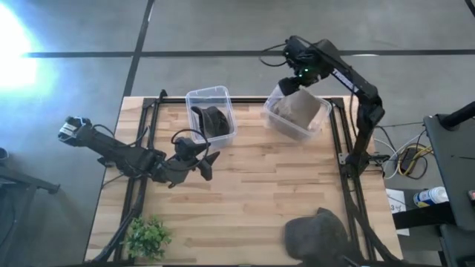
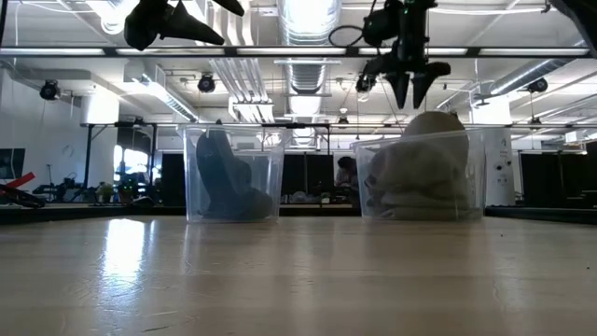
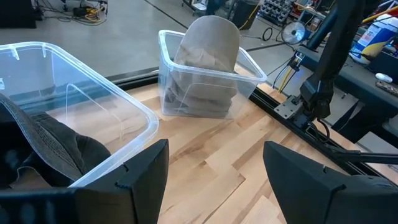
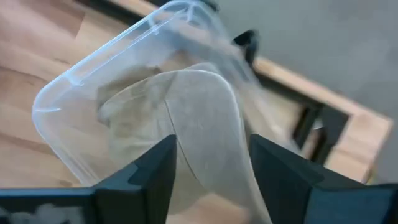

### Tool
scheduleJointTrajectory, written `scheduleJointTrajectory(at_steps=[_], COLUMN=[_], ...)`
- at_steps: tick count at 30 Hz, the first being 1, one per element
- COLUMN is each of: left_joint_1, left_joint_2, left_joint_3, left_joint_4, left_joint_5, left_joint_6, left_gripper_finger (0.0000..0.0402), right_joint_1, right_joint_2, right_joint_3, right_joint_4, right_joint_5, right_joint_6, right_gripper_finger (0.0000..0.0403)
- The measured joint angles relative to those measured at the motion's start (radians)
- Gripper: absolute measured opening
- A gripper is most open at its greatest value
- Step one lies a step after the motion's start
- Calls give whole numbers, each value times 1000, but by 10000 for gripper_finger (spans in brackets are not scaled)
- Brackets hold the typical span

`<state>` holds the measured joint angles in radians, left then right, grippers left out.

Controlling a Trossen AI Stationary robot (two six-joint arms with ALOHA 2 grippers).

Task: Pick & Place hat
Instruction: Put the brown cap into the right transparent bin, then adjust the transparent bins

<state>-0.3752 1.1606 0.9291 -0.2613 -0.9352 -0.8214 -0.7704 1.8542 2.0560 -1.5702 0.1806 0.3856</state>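
Note:
A tan hat (image 1: 300, 110) (image 2: 420, 163) (image 3: 208, 50) (image 4: 199, 118) sits in the right clear bin (image 1: 276, 124), its brim rising above the rim. My right gripper (image 1: 292, 83) (image 2: 408, 93) (image 4: 211, 162) hangs open just above it, a little toward the bin's far-left corner, touching nothing. A dark hat (image 1: 211, 119) (image 2: 224, 177) (image 3: 50, 143) lies inside the left clear bin (image 1: 223, 93). My left gripper (image 1: 204, 162) (image 3: 214, 168) is open, raised above the table near that bin's near side. A third, grey hat (image 1: 315, 233) rests on the table's near edge.
A small green plant (image 1: 147, 237) stands at the table's near left corner. Black rails (image 1: 345, 141) run along the table's left and right sides. Bare wood (image 1: 260, 185) lies between the bins and the grey hat.

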Motion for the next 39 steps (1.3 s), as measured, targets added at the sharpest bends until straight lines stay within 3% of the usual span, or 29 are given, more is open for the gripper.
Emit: scheduleJointTrajectory(at_steps=[9, 14, 18, 23, 28, 35, 39], left_joint_1=[-1, -1, 0, 0, 0, 0, 0], left_joint_2=[0, 0, 0, 0, 0, -1, -1], left_joint_3=[0, 0, 0, 0, 0, 0, 0], left_joint_4=[-1, -1, -1, -1, -2, -2, -3], left_joint_5=[0, 0, 0, 9, 19, 26, 27], left_joint_6=[0, 2, 10, 10, 10, 21, 21], left_gripper_finger=[255, 255, 255, 255, 255, 255, 255], right_joint_1=[7, 88, 180, 246, 249, 250, 258], right_joint_2=[-135, -184, -191, -207, -241, -254, -264], right_joint_3=[-52, -204, -352, -503, -609, -681, -667], right_joint_4=[0, -1, 3, 10, 105, 205, 214], right_joint_5=[-39, -131, -127, -7, -47, -156, -91], right_joint_6=[-22, -2, -78, -105, -106, -116, -93], right_gripper_finger=[213, 210, 210, 210, 209, 208, 208])
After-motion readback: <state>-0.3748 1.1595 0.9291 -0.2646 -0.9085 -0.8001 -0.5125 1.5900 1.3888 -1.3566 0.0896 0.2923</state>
